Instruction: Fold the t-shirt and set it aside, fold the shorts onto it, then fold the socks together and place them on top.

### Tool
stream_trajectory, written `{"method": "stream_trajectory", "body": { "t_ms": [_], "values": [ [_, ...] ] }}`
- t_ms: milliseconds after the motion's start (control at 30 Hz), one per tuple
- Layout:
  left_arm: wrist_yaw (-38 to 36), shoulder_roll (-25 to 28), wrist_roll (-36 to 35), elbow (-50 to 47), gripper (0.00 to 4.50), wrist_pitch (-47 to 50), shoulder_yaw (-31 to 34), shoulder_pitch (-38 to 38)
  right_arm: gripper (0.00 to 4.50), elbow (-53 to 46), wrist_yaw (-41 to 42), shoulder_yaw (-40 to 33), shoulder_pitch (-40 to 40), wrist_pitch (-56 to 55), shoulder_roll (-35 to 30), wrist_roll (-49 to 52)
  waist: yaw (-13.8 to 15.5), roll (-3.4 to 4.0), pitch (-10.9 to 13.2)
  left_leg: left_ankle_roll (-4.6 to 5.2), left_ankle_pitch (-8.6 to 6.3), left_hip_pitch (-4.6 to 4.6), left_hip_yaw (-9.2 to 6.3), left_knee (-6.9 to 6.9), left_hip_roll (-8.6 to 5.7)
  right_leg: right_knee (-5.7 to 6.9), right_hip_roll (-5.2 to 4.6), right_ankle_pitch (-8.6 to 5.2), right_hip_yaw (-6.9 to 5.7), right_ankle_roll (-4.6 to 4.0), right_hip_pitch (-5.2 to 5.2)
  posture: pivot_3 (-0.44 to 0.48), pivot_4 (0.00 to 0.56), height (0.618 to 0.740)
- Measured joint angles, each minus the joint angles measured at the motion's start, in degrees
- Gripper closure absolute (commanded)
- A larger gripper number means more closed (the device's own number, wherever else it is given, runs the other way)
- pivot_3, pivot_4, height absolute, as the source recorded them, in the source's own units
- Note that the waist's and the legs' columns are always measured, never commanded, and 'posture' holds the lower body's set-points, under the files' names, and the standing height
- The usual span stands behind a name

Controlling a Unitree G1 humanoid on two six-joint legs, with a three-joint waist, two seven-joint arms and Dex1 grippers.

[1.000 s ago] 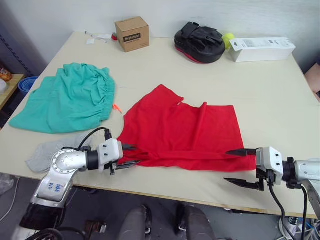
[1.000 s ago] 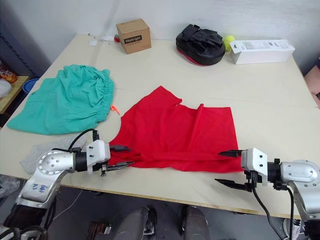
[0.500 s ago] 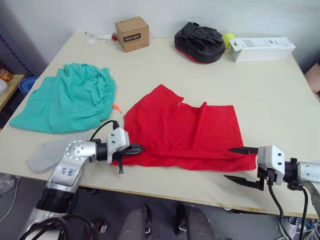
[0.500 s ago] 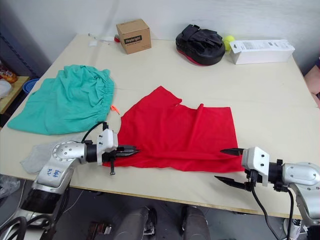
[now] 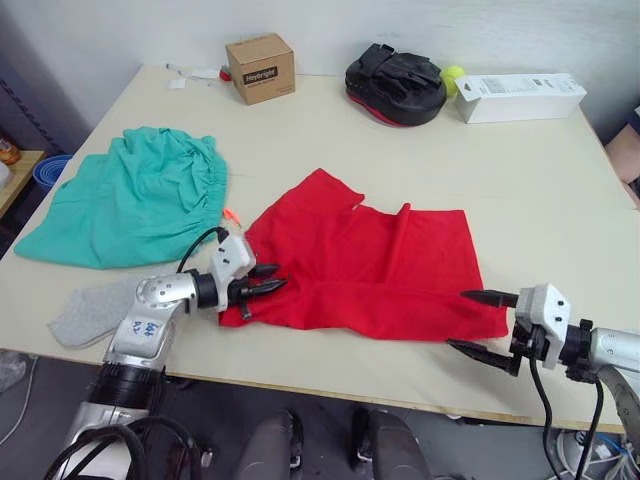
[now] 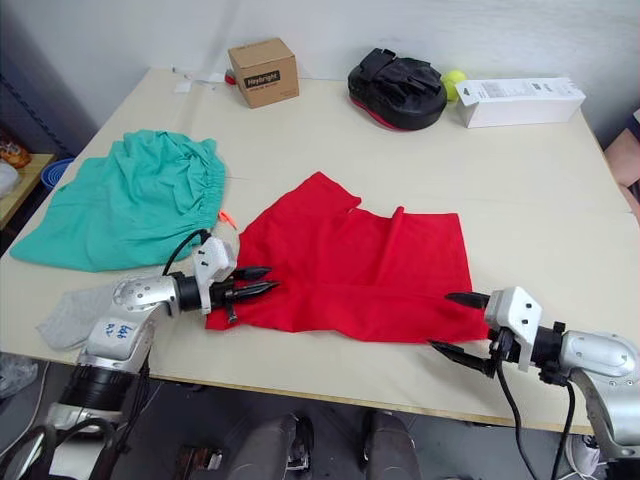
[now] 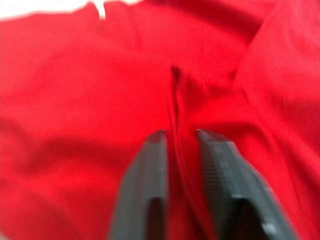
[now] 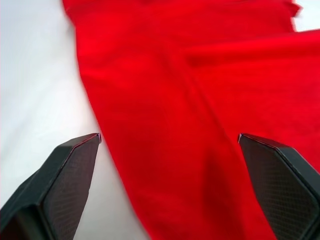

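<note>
The red t-shirt [image 5: 370, 265] lies partly folded in the middle of the table. My left gripper [image 5: 268, 279] is at its near left edge. In the left wrist view its fingers [image 7: 150, 170] are almost together, with a raised ridge of red cloth lying loose between them. My right gripper [image 5: 462, 320] stands open at the shirt's near right corner, one finger over the cloth edge and one over bare table. The teal-green shorts [image 5: 140, 195] lie spread at the left. A grey sock [image 5: 95, 310] lies near the front left edge, beside my left arm.
Along the back of the table [image 5: 560, 200] stand a cardboard box [image 5: 260, 68], a black padded mitt [image 5: 395, 82], a yellow-green ball [image 5: 455, 73] and a long white box [image 5: 520, 97]. The table's front edge runs just below both grippers.
My left gripper has moved right and away from me onto the shirt's left edge, and its fingers have moved closer together. The right gripper has stayed open, shifting only slightly.
</note>
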Motion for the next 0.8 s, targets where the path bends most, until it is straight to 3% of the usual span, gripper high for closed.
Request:
{"method": "stream_trajectory", "body": {
  "t_ms": [133,200,233,333,500,600,800],
  "values": [
    [-1.6,1.4,-3.6,-2.3,2.32,-1.4,4.8,2.7,0.00,-0.8,-1.0,-1.6,-1.7,5.1,0.3,4.7,-0.1,-0.01,0.0,-0.02,-0.01,-0.02,-0.02,0.00,0.01,-0.01,-0.02,0.00,0.01,0.00,-0.04,0.000,0.150,0.740],
    [-3.0,2.7,-6.6,-4.5,2.28,-1.6,8.0,4.0,0.43,-2.2,-1.1,-1.8,-2.7,7.4,0.3,6.7,-0.1,-0.01,0.0,-0.03,-0.02,-0.03,-0.04,-0.01,0.02,-0.02,-0.02,-0.01,0.00,-0.01,-0.06,0.000,0.150,0.740],
    [-3.8,3.4,-8.6,-6.6,2.28,-1.2,9.9,5.0,0.68,-3.0,-0.9,-1.4,-3.6,8.5,0.3,7.3,-0.2,0.00,0.0,-0.03,-0.02,-0.03,-0.04,-0.02,0.02,-0.03,-0.02,-0.01,0.01,-0.01,-0.06,0.000,0.150,0.740],
    [-5.7,5.5,-11.0,-11.2,2.88,-0.6,11.1,6.5,1.73,-4.8,-0.6,1.7,-5.6,9.0,0.9,6.6,-0.1,0.00,0.0,-0.04,-0.03,-0.01,-0.03,-0.03,0.01,-0.08,-0.03,-0.01,0.00,-0.01,-0.01,0.000,0.150,0.740],
    [-7.3,6.5,-6.8,-14.1,4.50,-3.4,5.2,8.8,3.56,-3.2,-0.5,11.8,-9.2,1.4,4.3,-3.5,0.1,0.02,0.0,-0.03,-0.05,-0.05,0.00,-0.05,-0.04,-0.16,-0.05,0.00,-0.01,0.00,-0.02,0.000,0.150,0.740],
    [-4.7,4.3,-2.4,-13.4,4.50,-3.9,0.7,9.1,4.45,0.9,-0.9,15.7,-10.6,-4.4,6.2,-9.4,0.1,0.01,0.0,0.00,-0.05,-0.14,0.00,-0.05,-0.06,-0.22,-0.03,0.03,-0.02,0.05,-0.05,0.000,0.150,0.740],
    [5.9,0.1,4.2,-6.5,4.50,-3.4,-0.6,6.4,4.45,10.0,-3.1,15.5,-12.1,-11.7,7.9,-13.6,0.0,0.00,0.0,0.06,0.00,-0.12,0.00,-0.04,-0.06,-0.15,-0.01,0.04,-0.05,0.07,-0.05,0.000,0.150,0.740]
  ]
}}
